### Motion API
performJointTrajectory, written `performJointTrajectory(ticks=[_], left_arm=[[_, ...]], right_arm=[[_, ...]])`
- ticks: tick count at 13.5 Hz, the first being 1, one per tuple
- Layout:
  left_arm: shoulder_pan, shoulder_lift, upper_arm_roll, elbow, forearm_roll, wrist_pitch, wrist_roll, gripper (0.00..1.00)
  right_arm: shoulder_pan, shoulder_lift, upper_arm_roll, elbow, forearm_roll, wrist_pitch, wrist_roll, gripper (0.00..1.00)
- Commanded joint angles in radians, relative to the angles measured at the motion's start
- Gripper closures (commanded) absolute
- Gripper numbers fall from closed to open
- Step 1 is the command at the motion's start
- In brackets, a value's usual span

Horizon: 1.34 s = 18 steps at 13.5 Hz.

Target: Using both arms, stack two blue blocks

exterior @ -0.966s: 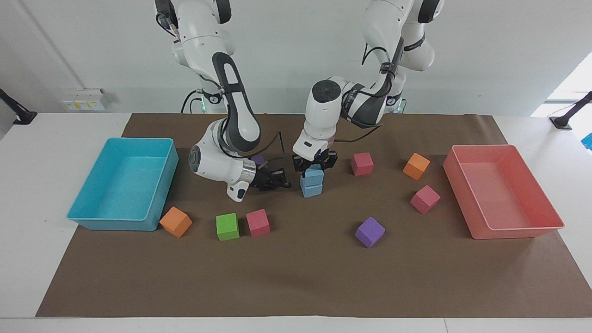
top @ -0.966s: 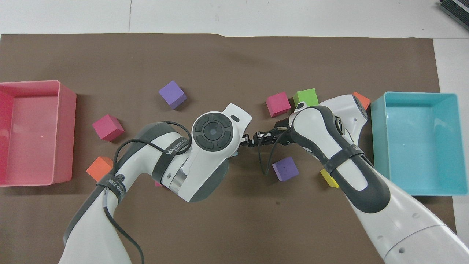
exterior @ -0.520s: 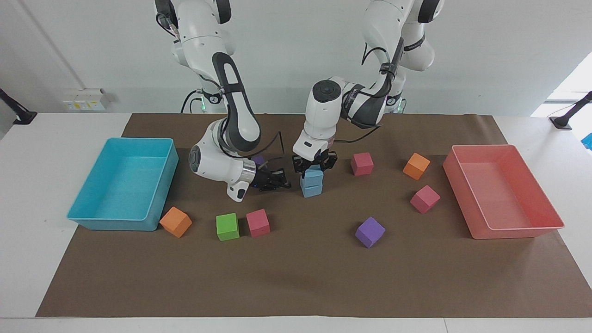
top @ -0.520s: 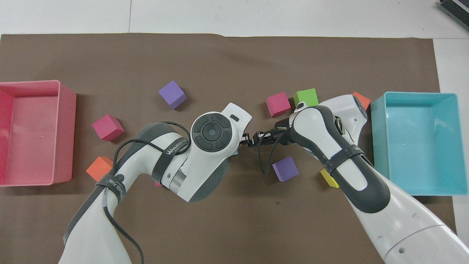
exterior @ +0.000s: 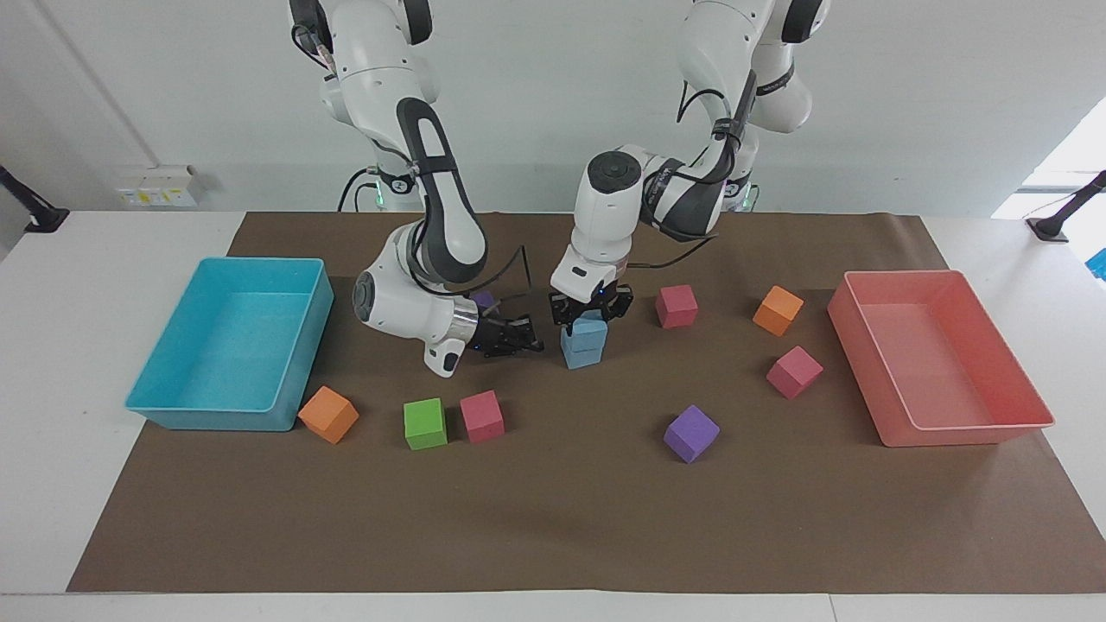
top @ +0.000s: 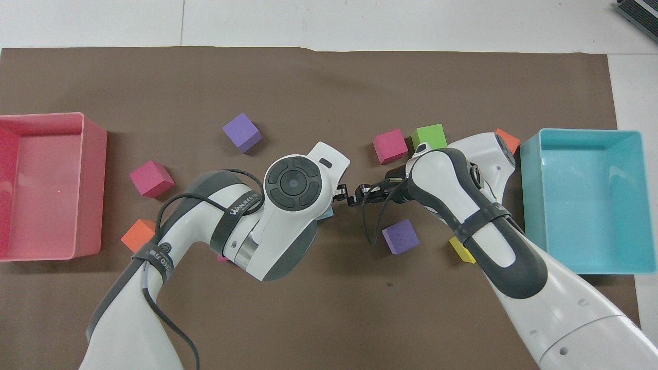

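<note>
With the upper blue block (exterior: 587, 328) still clenched by the left gripper (exterior: 589, 318) on the lower blue block (exterior: 581, 352), and the right gripper (exterior: 529, 339) clenched empty beside it, the 2-block stack could be toppled by a crooked release.

Two light-blue blocks (exterior: 584, 341) sat one on the other, plain and matte, on a brown paper sheet (exterior: 553, 518) laid over a white table (exterior: 86, 259). Both arms (exterior: 415, 173) were white with black joint bands, each ending in a black gripper. One tray (exterior: 173, 406) was cyan, the other tray (exterior: 950, 432) salmon pink. Loose cubes were single-coloured: a green cube (exterior: 425, 423), two orange cubes (exterior: 328, 414), three magenta-pink cubes (exterior: 481, 416), two purple cubes (exterior: 691, 434), and a yellow cube (top: 461, 250).
</note>
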Motion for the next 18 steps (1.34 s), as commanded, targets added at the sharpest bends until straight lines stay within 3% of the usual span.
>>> performJointTrajectory(ticks=[1,13,18], left_arm=[[-0.008,-0.017,0.006,-0.031,-0.005,0.024,-0.006,0.93],[-0.009,-0.014,0.006,-0.043,-0.005,0.038,-0.003,0.84],[-0.011,-0.014,0.006,-0.045,-0.005,0.038,-0.003,0.63]], right_arm=[[-0.006,-0.014,0.003,-0.017,0.034,0.000,-0.006,1.00],[-0.009,-0.014,0.003,-0.016,0.034,-0.006,-0.006,1.00],[-0.009,-0.014,0.003,-0.017,0.034,-0.007,-0.008,1.00]])
